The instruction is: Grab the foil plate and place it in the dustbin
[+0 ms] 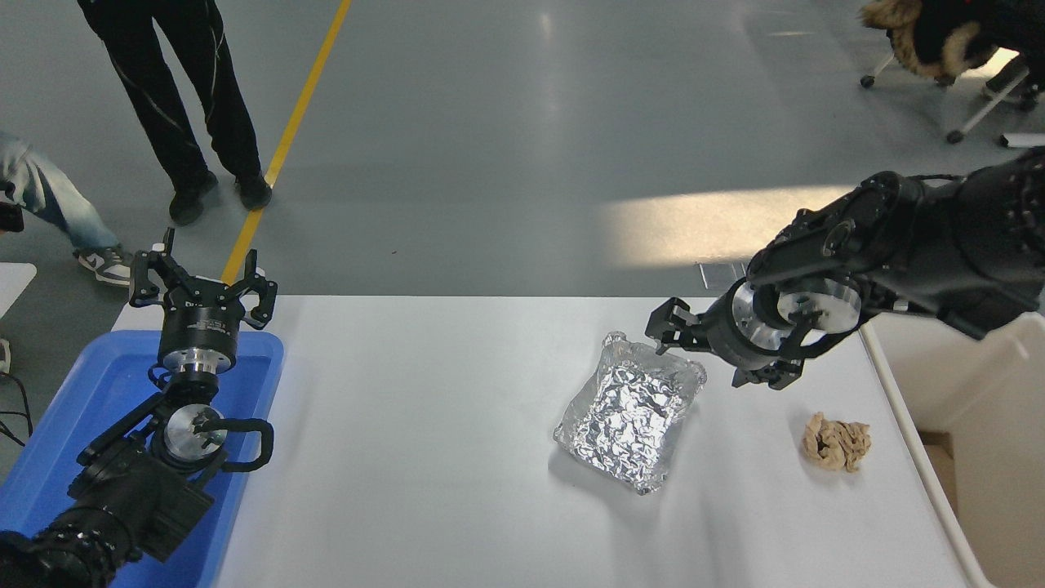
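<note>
The foil plate (629, 412) lies on the white table (424, 457), right of the middle, crinkled and silver with a raised rim. My right gripper (682, 336) is open and empty, low over the table, just past the plate's far right corner and pointing almost straight down. The cream dustbin (976, 425) stands off the table's right edge, partly behind my right arm. My left gripper (202, 287) is parked open above the blue bin at the lower left.
A small crumpled tan paper wad (835, 442) lies right of the plate, near the dustbin. A bright blue bin (77, 425) stands at the table's left edge. A person's legs (184, 98) stand on the floor beyond the table, and another leg (49, 204) shows at the left edge.
</note>
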